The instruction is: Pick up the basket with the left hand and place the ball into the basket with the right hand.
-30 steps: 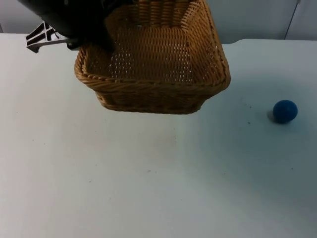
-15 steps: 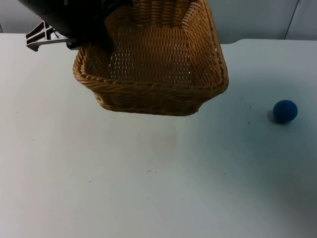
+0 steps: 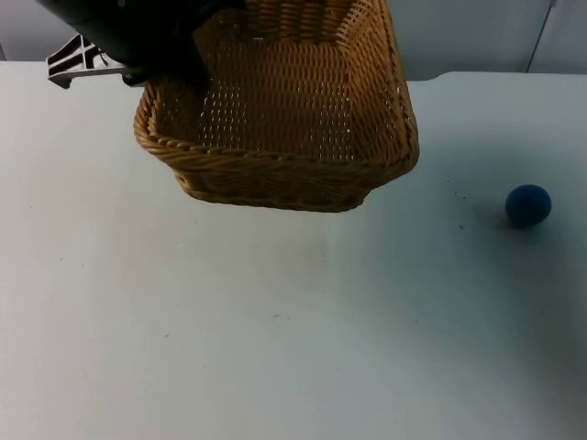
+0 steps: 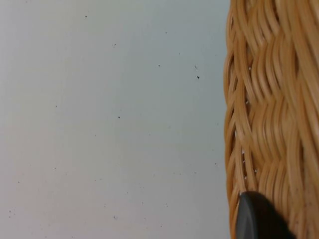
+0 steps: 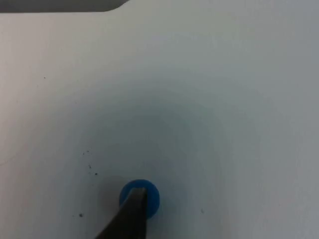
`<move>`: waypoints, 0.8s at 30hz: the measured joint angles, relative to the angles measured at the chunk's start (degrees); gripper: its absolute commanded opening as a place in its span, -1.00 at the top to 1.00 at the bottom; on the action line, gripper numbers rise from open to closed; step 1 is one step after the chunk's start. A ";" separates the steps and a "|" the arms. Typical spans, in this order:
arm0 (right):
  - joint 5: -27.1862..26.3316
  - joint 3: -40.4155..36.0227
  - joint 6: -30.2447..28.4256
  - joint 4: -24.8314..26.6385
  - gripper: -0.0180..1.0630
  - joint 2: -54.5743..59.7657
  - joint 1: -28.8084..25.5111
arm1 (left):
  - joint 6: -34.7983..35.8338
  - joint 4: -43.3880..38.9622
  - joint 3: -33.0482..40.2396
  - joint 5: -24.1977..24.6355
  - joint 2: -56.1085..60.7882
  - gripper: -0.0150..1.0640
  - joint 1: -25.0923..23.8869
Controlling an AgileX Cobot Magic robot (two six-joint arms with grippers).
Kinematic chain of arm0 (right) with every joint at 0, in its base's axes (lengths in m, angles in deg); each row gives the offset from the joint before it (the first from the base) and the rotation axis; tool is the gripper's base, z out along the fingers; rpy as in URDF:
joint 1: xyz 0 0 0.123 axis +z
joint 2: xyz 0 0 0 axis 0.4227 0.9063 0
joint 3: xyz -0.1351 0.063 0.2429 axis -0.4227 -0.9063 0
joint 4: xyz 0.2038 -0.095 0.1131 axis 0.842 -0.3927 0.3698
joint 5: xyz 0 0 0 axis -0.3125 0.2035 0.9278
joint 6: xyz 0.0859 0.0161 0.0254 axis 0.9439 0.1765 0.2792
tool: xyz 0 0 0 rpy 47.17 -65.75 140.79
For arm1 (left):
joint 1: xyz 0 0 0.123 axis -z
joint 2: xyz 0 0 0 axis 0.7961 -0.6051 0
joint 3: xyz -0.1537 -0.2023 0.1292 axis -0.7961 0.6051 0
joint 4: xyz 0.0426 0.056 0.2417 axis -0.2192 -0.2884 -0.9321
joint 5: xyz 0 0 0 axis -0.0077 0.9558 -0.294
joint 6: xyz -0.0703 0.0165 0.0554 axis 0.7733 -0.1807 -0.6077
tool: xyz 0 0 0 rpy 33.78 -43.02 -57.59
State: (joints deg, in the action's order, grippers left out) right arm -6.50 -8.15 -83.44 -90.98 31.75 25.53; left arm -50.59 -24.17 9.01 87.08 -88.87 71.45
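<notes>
The left gripper [image 3: 174,69] grips the basket [image 3: 284,128], upper left; blue ball [image 3: 528,204] right; right gripper's [image 5: 130,219] grip unclear.

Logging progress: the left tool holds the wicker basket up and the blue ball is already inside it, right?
Not quite. The left tool does hold the basket up, but the blue ball lies on the table, apart from the basket, as the top view shows.
</notes>
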 measured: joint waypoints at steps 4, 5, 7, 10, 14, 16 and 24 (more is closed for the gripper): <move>-3.17 0.14 0.00 0.95 -0.91 5.68 0.39 | -0.25 0.00 0.00 -0.51 0.00 0.97 0.00; -3.45 0.68 0.00 0.95 -0.91 7.16 0.68 | -0.36 0.00 0.00 -0.60 0.00 0.97 0.00; -3.68 1.35 0.00 0.95 -0.91 8.88 1.18 | -0.36 0.00 0.00 -0.64 0.00 0.97 0.00; -4.37 4.76 0.00 1.02 -0.91 13.42 3.40 | -0.36 0.00 0.00 -0.64 -0.10 0.97 0.00; -4.75 8.51 0.65 1.18 -0.91 17.86 5.12 | -0.36 0.00 0.00 -0.74 -0.39 0.97 0.00; -3.97 10.52 0.83 1.26 -0.91 20.89 5.46 | -0.36 0.00 0.00 -0.74 -0.79 0.97 0.00; -0.62 11.81 1.06 3.36 -0.91 27.29 6.48 | -0.36 0.00 0.00 -0.74 -0.79 0.97 0.00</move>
State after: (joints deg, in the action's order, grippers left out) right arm -7.12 3.67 -82.37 -87.63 59.04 32.01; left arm -50.95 -24.17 9.01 86.34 -89.66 71.45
